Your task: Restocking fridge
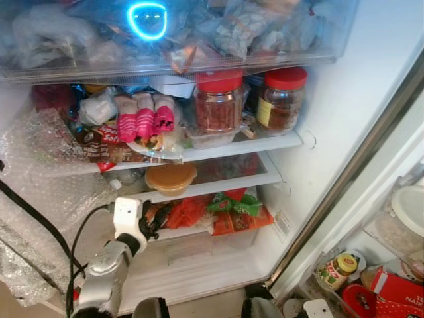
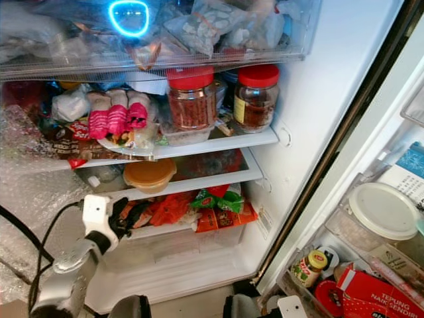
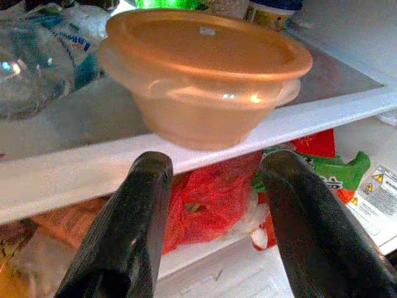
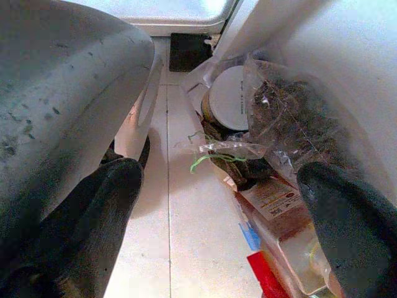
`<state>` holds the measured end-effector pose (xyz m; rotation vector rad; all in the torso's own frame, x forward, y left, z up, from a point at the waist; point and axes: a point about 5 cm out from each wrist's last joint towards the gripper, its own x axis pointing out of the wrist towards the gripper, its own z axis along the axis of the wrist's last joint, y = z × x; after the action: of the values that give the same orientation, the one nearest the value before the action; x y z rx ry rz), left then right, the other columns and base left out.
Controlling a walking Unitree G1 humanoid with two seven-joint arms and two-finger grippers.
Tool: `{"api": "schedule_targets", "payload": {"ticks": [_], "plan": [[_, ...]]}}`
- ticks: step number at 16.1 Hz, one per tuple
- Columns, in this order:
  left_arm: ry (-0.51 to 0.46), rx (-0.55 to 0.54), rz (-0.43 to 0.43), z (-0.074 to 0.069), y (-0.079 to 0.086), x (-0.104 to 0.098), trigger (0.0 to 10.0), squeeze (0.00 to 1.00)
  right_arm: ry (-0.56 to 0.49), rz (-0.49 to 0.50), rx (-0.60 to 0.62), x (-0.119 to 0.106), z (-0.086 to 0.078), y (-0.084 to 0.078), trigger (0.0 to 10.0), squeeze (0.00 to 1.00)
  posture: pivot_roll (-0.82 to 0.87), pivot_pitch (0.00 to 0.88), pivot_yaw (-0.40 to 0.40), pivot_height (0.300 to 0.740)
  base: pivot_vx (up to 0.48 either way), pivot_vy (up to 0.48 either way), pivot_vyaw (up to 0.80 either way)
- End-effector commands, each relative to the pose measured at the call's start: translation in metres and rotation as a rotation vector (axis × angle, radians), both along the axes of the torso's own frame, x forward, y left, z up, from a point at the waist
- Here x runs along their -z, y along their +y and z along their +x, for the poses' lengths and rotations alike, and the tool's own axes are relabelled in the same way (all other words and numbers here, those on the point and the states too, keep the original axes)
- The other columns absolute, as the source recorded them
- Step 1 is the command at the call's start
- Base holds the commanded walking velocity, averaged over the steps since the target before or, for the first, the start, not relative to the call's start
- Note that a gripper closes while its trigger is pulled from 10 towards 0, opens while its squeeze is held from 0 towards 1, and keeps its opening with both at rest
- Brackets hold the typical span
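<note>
Open fridge [image 1: 311, 132]: door carton [image 2: 384, 291] reads "TEPUNG" (partly); left pincer [image 3: 214, 217] apart below orange bowl [image 3: 205, 68].

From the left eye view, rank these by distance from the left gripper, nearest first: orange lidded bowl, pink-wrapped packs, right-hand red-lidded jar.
1. Orange lidded bowl, on the shelf just above the left gripper.
2. Pink-wrapped packs, one shelf higher, left of centre.
3. Right-hand red-lidded jar, same upper shelf, far right by the fridge wall.

Bubble wrap [image 1: 40, 172] at left, pale tiled floor [image 4: 186, 217], blue ring-shaped glow [image 1: 147, 20] up top.
</note>
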<state>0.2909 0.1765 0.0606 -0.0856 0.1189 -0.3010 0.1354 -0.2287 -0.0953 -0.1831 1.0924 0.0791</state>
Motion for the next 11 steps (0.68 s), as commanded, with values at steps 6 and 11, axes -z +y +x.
{"api": "schedule_targets", "payload": {"ticks": [6, 11], "plan": [[-0.025, 0.021, 0.000, 0.018, -0.011, -0.004, 10.0, 0.00, -0.011, -0.010, 0.008, -0.001, 0.002, -0.001, 10.0, 0.00, -0.15, 0.000, -0.031, 0.631, 0.000, 0.000, 0.00], [-0.034, -0.009, -0.004, 0.037, -0.015, -0.011, 10.0, 0.00, -0.014, -0.008, 0.022, -0.001, 0.003, 0.000, 10.0, 0.00, -0.18, 0.000, -0.028, 0.631, 0.000, 0.000, 0.00]]}}
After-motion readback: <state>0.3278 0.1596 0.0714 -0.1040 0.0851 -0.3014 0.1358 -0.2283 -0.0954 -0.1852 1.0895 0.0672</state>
